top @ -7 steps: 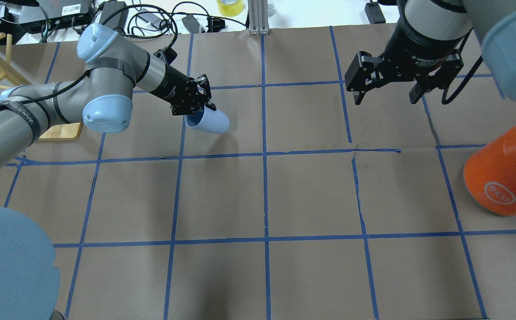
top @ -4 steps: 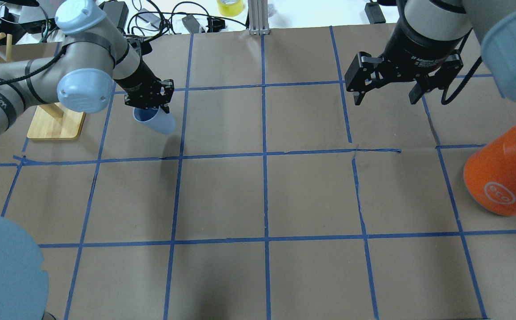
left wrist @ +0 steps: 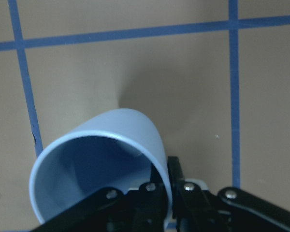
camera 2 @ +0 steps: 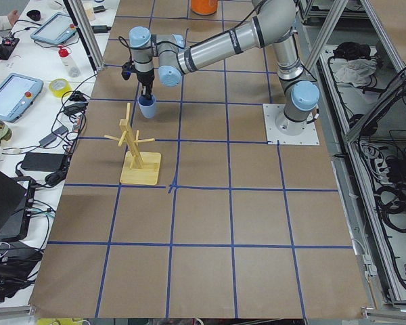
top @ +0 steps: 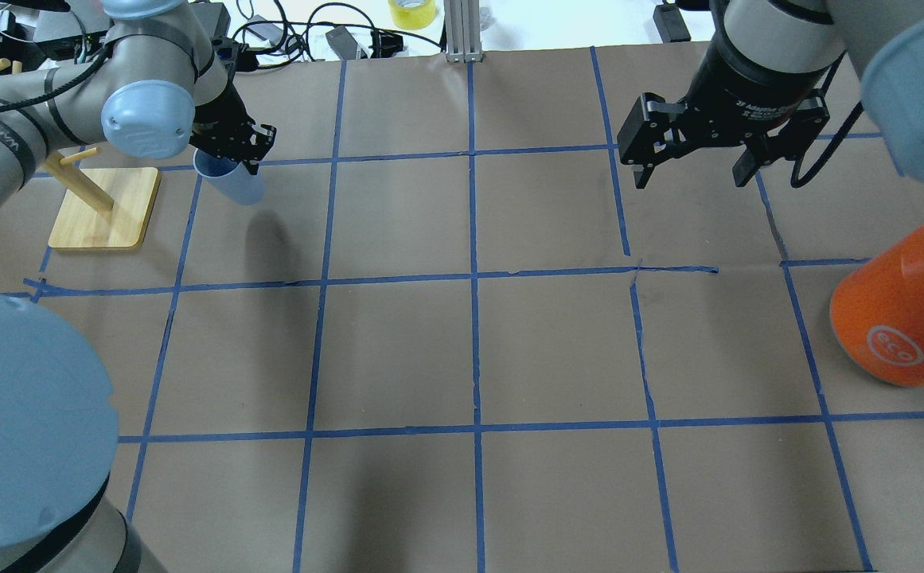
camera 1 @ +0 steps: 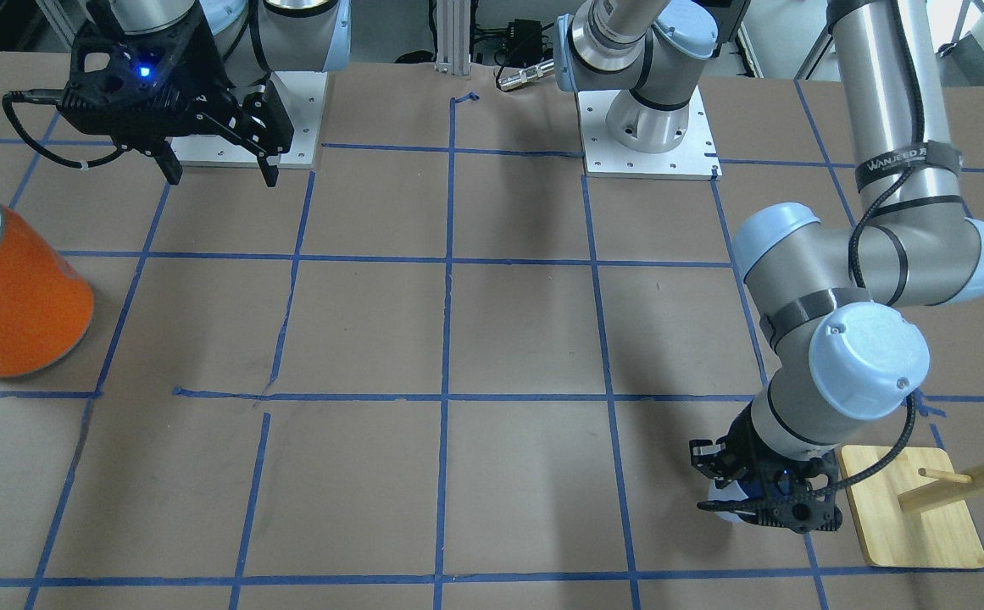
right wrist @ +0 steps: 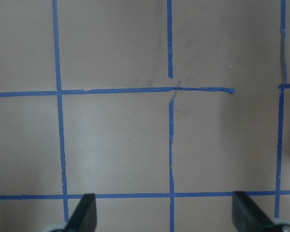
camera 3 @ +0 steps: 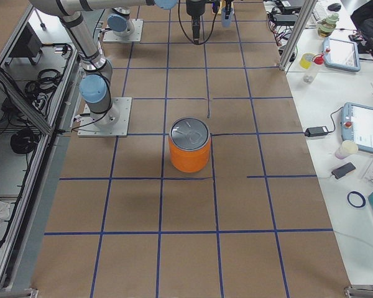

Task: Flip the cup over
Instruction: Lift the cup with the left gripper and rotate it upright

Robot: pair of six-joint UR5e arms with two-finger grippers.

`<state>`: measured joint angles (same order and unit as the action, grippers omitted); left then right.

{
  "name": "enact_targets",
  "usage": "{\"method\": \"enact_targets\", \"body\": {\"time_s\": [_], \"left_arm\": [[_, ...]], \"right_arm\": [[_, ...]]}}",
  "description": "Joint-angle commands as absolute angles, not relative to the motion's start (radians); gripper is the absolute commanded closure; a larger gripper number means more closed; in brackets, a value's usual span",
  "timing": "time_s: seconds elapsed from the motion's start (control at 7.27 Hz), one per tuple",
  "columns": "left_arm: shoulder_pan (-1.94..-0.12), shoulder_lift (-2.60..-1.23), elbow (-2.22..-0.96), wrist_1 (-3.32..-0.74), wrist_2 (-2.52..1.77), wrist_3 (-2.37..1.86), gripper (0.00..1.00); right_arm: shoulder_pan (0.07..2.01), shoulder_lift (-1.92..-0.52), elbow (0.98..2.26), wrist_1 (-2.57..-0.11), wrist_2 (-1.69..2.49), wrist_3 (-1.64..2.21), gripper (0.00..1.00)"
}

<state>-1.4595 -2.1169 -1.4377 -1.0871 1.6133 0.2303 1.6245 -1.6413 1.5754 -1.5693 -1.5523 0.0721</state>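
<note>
The pale lavender-blue cup (top: 232, 181) hangs in my left gripper (top: 231, 155), held by its rim above the table at the far left. It is tilted, open mouth up toward the wrist. The left wrist view looks into its mouth (left wrist: 94, 171), one finger inside the rim and one outside. It also shows in the front view (camera 1: 733, 493) and the left side view (camera 2: 147, 106). My left gripper is shut on the cup. My right gripper (top: 692, 171) hangs open and empty over the far right of the table, its fingertips (right wrist: 84, 215) wide apart.
A wooden peg rack (top: 99, 203) stands just left of the cup, its base (camera 1: 911, 517) beside my left gripper. A large orange can with silver top (top: 899, 310) stands at the right edge. Cables and boxes (top: 270, 32) lie beyond the far edge.
My left arm has swung left and farther back with the cup, from mid-left toward the wooden rack. The cup is still tilted with its mouth up. The right arm has not moved.
</note>
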Motion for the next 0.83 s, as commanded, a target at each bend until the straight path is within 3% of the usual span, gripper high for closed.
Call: {"method": "enact_targets", "body": {"time_s": [0.0, 0.41, 0.55, 0.69], "left_arm": [[-1.460, -2.177, -1.423, -1.013, 1.608, 0.313, 1.00], [-1.463, -2.178, -1.440, -1.035, 1.618, 0.307, 1.00], [-1.466, -2.178, -1.446, -1.043, 1.620, 0.307, 0.91], [-1.468, -2.169, -1.456, -1.042, 1.618, 0.311, 0.56]], "right_arm": [[1.624, -1.641, 1.575, -1.568, -1.552, 0.072, 0.00], [1.624, -1.641, 1.575, -1.568, -1.552, 0.072, 0.00], [1.624, -1.641, 1.575, -1.568, -1.552, 0.072, 0.00], [1.624, -1.641, 1.575, -1.568, -1.552, 0.072, 0.00]]}}
